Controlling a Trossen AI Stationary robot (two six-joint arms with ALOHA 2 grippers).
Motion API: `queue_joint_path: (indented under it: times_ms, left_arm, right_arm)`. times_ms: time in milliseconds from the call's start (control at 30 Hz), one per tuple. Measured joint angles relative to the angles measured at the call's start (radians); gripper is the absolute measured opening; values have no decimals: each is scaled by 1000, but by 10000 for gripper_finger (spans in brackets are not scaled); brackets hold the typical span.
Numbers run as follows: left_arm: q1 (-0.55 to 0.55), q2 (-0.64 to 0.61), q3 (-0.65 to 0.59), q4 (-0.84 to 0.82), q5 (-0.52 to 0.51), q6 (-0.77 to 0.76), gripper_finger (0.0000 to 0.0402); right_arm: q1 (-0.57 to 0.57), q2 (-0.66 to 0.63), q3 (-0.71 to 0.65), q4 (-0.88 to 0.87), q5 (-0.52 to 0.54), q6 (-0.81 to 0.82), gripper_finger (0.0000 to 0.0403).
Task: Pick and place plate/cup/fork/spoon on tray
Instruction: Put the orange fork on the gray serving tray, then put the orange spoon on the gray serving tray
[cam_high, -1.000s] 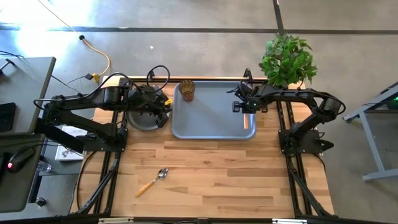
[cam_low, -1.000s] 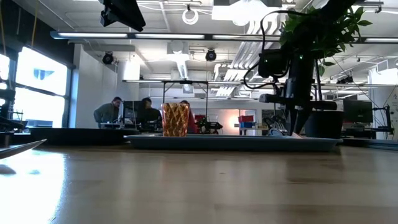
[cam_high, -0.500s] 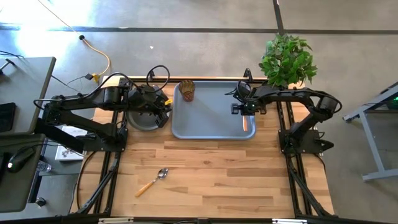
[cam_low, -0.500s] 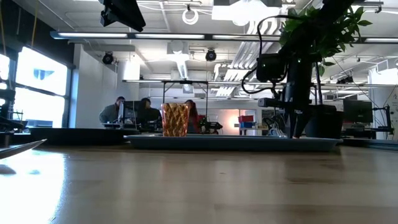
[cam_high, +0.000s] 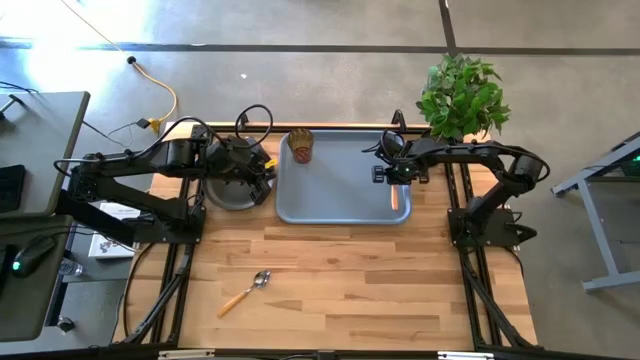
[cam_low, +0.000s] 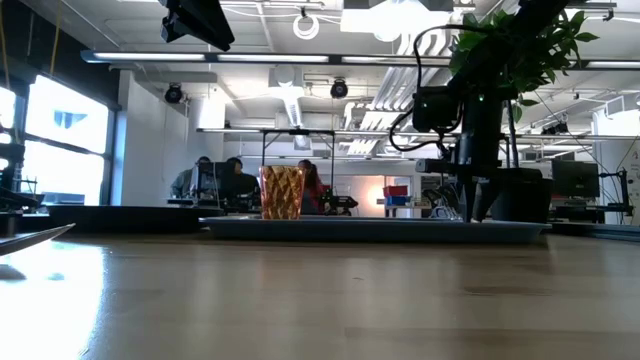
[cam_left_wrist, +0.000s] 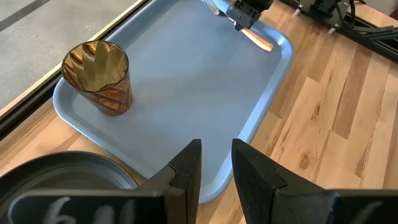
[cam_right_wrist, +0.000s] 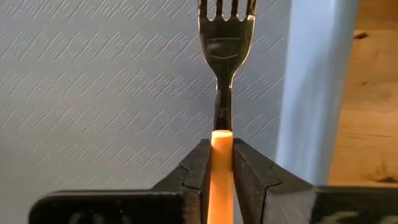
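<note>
Right gripper (cam_right_wrist: 222, 167) fingers flanking my orange-handled silver fork (cam_right_wrist: 225, 43) over blue-grey plastic tray's (cam_high: 340, 205) right edge, grip uncertain, left gripper (cam_left_wrist: 216, 163) slightly apart above dark round plate (cam_left_wrist: 56, 180).

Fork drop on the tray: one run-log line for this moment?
right gripper: fingers astride fork handle on tray | cup: on tray | spoon: on table | left gripper: over plate

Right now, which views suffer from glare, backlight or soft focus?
High view: sun glare whitens the floor at upper left. Low view: bright windows backlight the scene, the cup glows amber, the near tabletop is soft. Left wrist view: the plate is blurred. Right wrist view: the fork is crisp.
</note>
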Motion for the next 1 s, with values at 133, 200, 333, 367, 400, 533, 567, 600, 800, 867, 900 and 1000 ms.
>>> queue_joint_path:
  times_ms: [133, 200, 333, 367, 400, 533, 567, 600, 800, 867, 900, 1000]
  left_arm:
    - [0, 0, 0, 0, 0, 0, 80]
    - [0, 0, 0, 0, 0, 0, 80]
    - [0, 0, 0, 0, 0, 0, 80]
    - [0, 0, 0, 0, 0, 0, 80]
    - [0, 0, 0, 0, 0, 0, 80]
    - [0, 0, 0, 0, 0, 0, 80]
    - [0, 0, 0, 0, 0, 0, 80]
    - [0, 0, 0, 0, 0, 0, 80]
    - [0, 0, 0, 0, 0, 0, 80]
    - [0, 0, 0, 0, 0, 0, 80]
    - [0, 0, 0, 0, 0, 0, 80]
    - [0, 0, 0, 0, 0, 0, 80]
  right_arm:
    - [0, 0, 0, 0, 1, 0, 50]
    - [0, 0, 0, 0, 1, 0, 51]
    - [0, 0, 0, 0, 0, 0, 51]
    - [0, 0, 0, 0, 0, 0, 52]
    - [0, 0, 0, 0, 1, 0, 52]
    - [0, 0, 0, 0, 7, 0, 52]
    - [0, 0, 0, 0, 7, 0, 53]
    - [0, 0, 0, 0, 7, 0, 54]
    - [0, 0, 0, 0, 8, 1, 84]
    - [0, 0, 0, 0, 10, 10, 96]
    - [0, 0, 0, 1, 10, 18, 101]
    - [0, 0, 0, 0, 13, 26, 109]
